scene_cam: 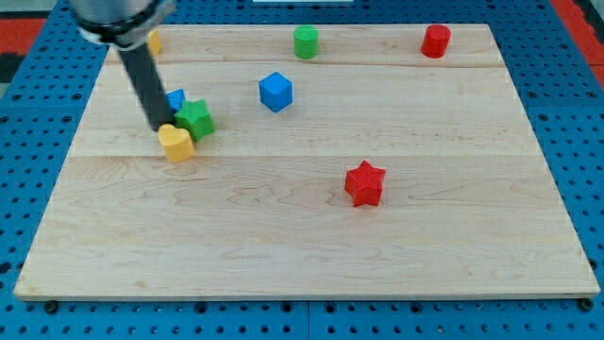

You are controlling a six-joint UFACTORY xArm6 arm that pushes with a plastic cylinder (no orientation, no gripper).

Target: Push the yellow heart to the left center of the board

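My tip (160, 127) rests at the far-left edge of the yellow heart (176, 143), touching it or very nearly so. The arm carries no hand, so there is nothing to open or close: it ends only in a straight dark rod (144, 80), smooth and matte, which leans up and to the left toward a grey, blurred housing at the far-left corner of the view.

No brand, label or writing can be read anywhere.

The yellow heart lies on the left part of the surface (283, 236), a little far of the middle line. It is a chunky moulded block with rounded edges; which way its point faces I cannot tell, and it shows no clear long axis.

Just right and slightly far of it, touching or almost touching, sits a green star (197, 119). Behind that, partly hidden by the rod, a blue block (176, 98) shows only a corner, so its shape is unclear. Farther right stands a blue cube (276, 92). Along the far edge are a yellow block (155, 42), mostly hidden behind the rod, a green cylinder-like block (306, 42) and a red block (435, 42) of rounded shape. A red star (364, 183) lies alone right of centre.

The surface is pale wood planks with visible grain, set on a blue perforated base (585, 142).
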